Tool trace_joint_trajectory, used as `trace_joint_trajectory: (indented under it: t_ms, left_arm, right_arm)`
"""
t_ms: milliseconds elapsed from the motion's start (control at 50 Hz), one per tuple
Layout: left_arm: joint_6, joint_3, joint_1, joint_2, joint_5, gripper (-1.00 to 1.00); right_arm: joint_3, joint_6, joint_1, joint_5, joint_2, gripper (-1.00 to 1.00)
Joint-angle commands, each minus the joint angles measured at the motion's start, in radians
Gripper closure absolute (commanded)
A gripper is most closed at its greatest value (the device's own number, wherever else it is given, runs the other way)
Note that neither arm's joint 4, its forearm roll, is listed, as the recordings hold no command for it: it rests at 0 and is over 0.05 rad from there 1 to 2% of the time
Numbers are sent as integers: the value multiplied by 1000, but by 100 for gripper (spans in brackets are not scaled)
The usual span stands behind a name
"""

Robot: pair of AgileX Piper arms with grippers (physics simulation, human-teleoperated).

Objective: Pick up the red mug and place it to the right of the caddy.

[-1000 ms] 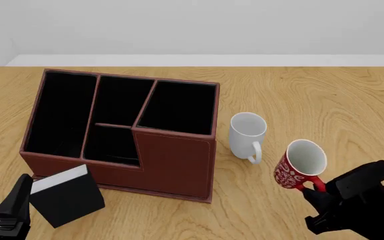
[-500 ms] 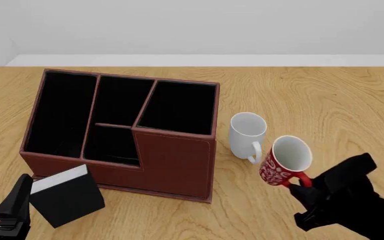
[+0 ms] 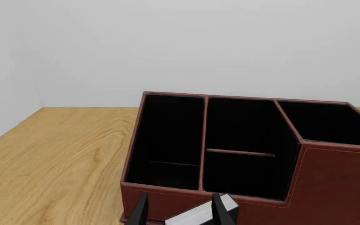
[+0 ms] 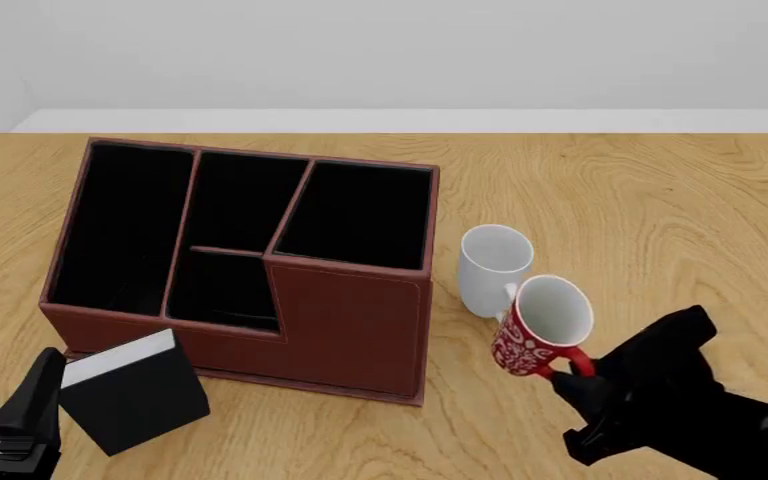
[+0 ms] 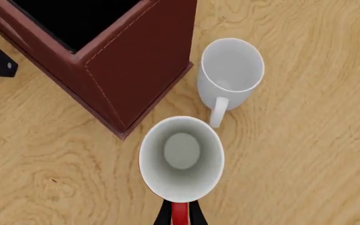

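My right claw (image 4: 579, 377) holds the red mug (image 4: 539, 327) by its handle, to the right of the caddy (image 4: 244, 265) and just near of the white mug (image 4: 494, 265), which stands beside the caddy's right wall. The caddy sits on the table (image 4: 651, 200) left of centre, its compartments open upward, with the small box (image 4: 133, 390) against its near left corner. My left claw (image 4: 24, 420) rests at the near left edge, just left of that box.
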Motion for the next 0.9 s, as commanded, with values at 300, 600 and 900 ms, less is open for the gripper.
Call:
trace_joint_trajectory:
  t_ms: [300, 600, 900]
  left_arm:
    - [0, 0, 0, 0, 0, -100]
    - [0, 0, 0, 0, 0, -100]
    - [0, 0, 0, 0, 0, -100]
  right_arm:
    - [30, 54, 47, -144, 105, 100]
    - [40, 62, 51, -204, 151, 100]
    - [32, 56, 43, -255, 208, 100]
